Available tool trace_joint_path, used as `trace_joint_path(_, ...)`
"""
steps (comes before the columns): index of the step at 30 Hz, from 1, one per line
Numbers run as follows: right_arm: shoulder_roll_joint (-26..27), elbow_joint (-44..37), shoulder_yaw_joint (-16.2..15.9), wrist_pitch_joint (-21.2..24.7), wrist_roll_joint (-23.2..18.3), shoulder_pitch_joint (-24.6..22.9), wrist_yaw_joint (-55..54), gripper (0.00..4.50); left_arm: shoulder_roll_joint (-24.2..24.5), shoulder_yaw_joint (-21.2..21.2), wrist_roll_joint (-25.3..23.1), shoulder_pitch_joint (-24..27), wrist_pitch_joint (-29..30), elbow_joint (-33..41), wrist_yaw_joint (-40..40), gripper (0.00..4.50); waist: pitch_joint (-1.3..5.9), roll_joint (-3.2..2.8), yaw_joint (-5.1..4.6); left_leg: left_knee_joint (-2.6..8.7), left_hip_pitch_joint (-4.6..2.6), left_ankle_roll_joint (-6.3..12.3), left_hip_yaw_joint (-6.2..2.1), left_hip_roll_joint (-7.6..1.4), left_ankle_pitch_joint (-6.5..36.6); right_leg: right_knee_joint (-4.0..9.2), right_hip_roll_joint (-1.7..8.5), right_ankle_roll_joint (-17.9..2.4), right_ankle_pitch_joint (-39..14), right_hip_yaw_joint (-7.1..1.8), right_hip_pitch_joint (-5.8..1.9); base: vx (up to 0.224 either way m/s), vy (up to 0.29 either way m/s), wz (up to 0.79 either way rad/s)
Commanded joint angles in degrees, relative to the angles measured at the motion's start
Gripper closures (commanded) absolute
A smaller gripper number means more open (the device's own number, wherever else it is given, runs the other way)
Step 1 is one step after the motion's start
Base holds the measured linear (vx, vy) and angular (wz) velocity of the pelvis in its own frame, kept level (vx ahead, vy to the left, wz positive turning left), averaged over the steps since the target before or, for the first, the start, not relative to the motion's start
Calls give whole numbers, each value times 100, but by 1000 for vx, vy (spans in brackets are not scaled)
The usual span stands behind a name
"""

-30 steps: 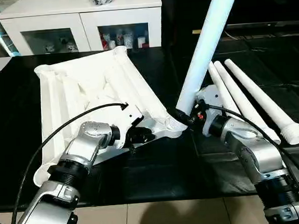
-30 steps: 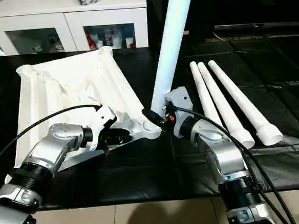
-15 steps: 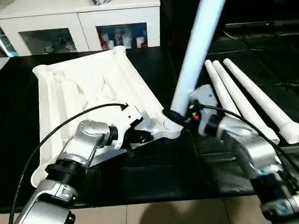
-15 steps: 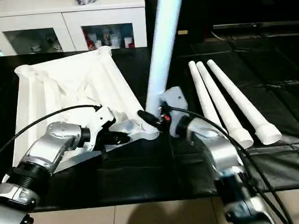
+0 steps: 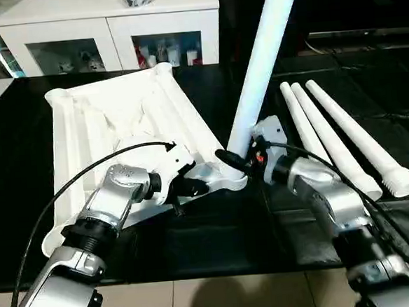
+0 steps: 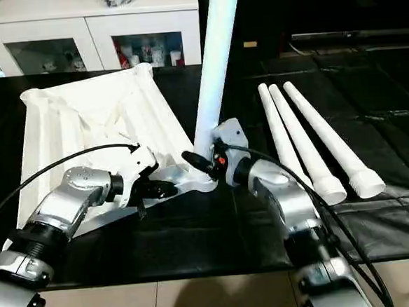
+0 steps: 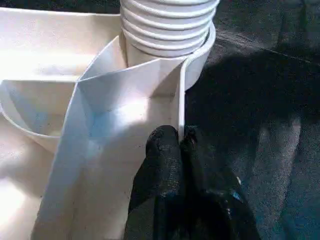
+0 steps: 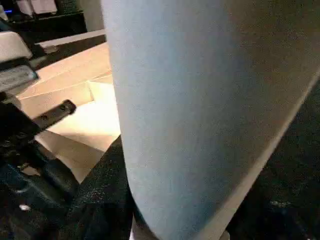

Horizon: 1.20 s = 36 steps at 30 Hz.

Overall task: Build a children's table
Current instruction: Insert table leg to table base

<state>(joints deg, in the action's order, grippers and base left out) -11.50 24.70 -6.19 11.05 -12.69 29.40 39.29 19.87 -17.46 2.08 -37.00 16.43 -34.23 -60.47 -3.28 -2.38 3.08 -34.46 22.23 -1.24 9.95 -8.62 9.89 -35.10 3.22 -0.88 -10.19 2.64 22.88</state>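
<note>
The white table top (image 5: 117, 110) lies ribbed side up on the black table. My left gripper (image 5: 193, 188) is shut on the top's thin rim wall (image 7: 181, 100), just beside the near corner socket (image 5: 231, 180). My right gripper (image 5: 236, 160) is shut on the lower end of a white leg (image 5: 258, 72) that stands almost upright, leaning slightly right. Its threaded end (image 7: 167, 25) sits in that corner socket. In the right wrist view the leg (image 8: 200, 100) is very close. Three more legs (image 5: 329, 134) lie side by side on the table, to the right of my right arm.
A white cabinet with glass doors (image 5: 111, 26) stands behind the table. The black table surface (image 5: 217, 237) runs to a near edge, with tiled floor (image 5: 200, 298) below it. A black cable (image 5: 87, 179) loops over my left forearm.
The right gripper has swung the leg more upright and shifted its base left onto the corner socket. The left gripper's fingers have closed onto the rim.
</note>
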Motion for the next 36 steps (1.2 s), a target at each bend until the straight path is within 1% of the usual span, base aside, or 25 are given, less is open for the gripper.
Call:
trace_joint_path(1,-36,240,44,-28,78,39,14,256,109,36,-44,-41,40,50,-28,450,409,19,34,396,-105,180,-164,-418,1255,427,558,-1427,-1096,-275,-286,0,0,0)
trace_joint_path(3,-63,254,28,-49,81,19,57,256,113,43,-47,-48,34,38,-26,450,395,18,27,406,-114,168,-167,-419,1358,445,553,-1401,-1271,-270,-282,0,0,0)
trace_joint_path(5,-88,228,4,-48,82,-9,103,256,114,63,-52,-66,13,-5,0,450,399,20,24,405,-113,159,-168,-418,1376,447,554,-1384,-1317,-275,-285,0,0,0)
trace_joint_path(8,-121,215,2,-55,64,-24,200,256,104,90,-36,-79,0,-30,-2,450,405,20,28,400,-108,191,-165,-420,1296,440,555,-1398,-1211,-277,-286,0,0,0)
trace_joint_path(13,-130,338,-31,-119,87,31,316,256,94,70,-6,-51,-28,55,-91,450,401,29,30,399,-113,206,-162,-420,1323,447,556,-1401,-1275,-273,-279,0,0,0)
trace_joint_path(15,-172,432,-159,-243,194,94,455,256,90,49,-4,-24,-38,130,-117,450,406,57,30,388,-99,234,-157,-414,1261,439,564,-1418,-1268,-271,-287,0,0,0)
trace_joint_path(16,-195,434,-225,-281,253,99,499,256,87,51,-8,-24,-33,134,-99,450,403,51,34,389,-107,238,-156,-418,1259,444,561,-1413,-1282,-270,-280,0,0,0)
trace_joint_path(17,-255,453,-386,-389,411,106,582,256,84,55,-9,-21,-26,142,-84,450,400,46,34,396,-103,232,-160,-423,1251,436,548,-1405,-1291,-262,-273,0,0,0)
trace_joint_path(18,-262,458,-406,-401,431,107,598,256,83,55,-10,-20,-28,141,-81,450,399,50,31,393,-106,241,-155,-423,1260,441,553,-1396,-1283,-269,-271,0,0,0)
trace_joint_path(19,-276,467,-447,-425,469,107,630,256,81,55,-11,-16,-31,140,-75,450,397,83,22,394,-101,252,-151,-422,1247,443,550,-1393,-1285,-271,-277,0,0,0)
trace_joint_path(20,-299,477,-527,-456,525,112,717,256,73,55,-15,-7,-34,136,-57,450,394,73,31,388,-100,272,-149,-415,1237,447,557,-1384,-1342,-271,-274,0,0,0)
trace_joint_path(21,-299,477,-527,-456,525,112,717,256,73,55,-15,-7,-34,136,-57,450,391,73,32,392,-103,273,-152,-420,1249,450,558,-1369,-1378,-273,-274,0,0,0)
trace_joint_path(22,-306,477,-561,-463,540,120,774,256,63,58,-20,2,-34,136,-32,450,394,91,35,387,-106,291,-149,-419,1236,451,558,-1359,-1400,-275,-273,0,0,0)
trace_joint_path(23,-306,477,-561,-463,540,120,774,256,63,58,-20,2,-34,136,-32,450,392,84,38,390,-105,292,-153,-423,1228,452,560,-1355,-1411,-276,-273,0,0,0)
trace_joint_path(26,-336,484,-613,-519,576,130,870,256,43,68,-32,12,-38,129,20,450,388,96,39,391,-105,294,-151,-423,1249,457,558,-1326,-1479,-274,-269,0,0,0)
trace_joint_path(27,-338,502,-618,-540,572,134,895,256,38,69,-32,9,-39,126,25,450,390,86,44,390,-102,298,-153,-423,1235,459,561,-1315,-1487,-277,-269,0,0,0)
trace_joint_path(29,-315,582,-586,-595,541,151,927,256,27,68,-29,9,-43,130,20,450,390,88,40,393,-105,296,-154,-426,1255,462,560,-1315,-1516,-275,-262,0,0,0)
trace_joint_path(30,-291,610,-550,-593,514,160,915,256,23,66,-23,11,-43,137,9,450,388,75,37,398,-104,288,-157,-427,1270,464,554,-1320,-1503,-275,-262,0,0,0)
trace_joint_path(31,-252,642,-483,-569,463,176,897,256,19,64,-18,13,-42,145,-1,450,387,79,34,401,-106,286,-157,-428,1288,463,551,-1326,-1500,-274,-259,0,0,0)
trace_joint_path(33,-118,727,-216,-406,212,239,803,256,3,61,-16,5,-39,149,0,450,387,85,36,396,-108,291,-156,-423,1310,472,563,-1343,-1536,-276,-263,0,0,0)
trace_joint_path(34,-108,736,-189,-394,192,242,792,256,2,60,-17,3,-40,148,3,450,386,85,35,397,-101,290,-157,-423,1295,470,563,-1338,-1533,-277,-267,0,0,0)
trace_joint_path(35,-85,758,-129,-368,148,251,768,256,-1,61,-19,-1,-42,144,9,450,387,83,35,400,-106,289,-157,-425,1301,472,559,-1336,-1538,-277,-264,0,0,0)
trace_joint_path(36,-57,817,-21,-326,64,263,726,256,-6,66,-16,-10,-37,139,17,450,387,63,37,407,-109,277,-164,-431,1324,467,559,-1333,-1556,-273,-261,0,0,0)
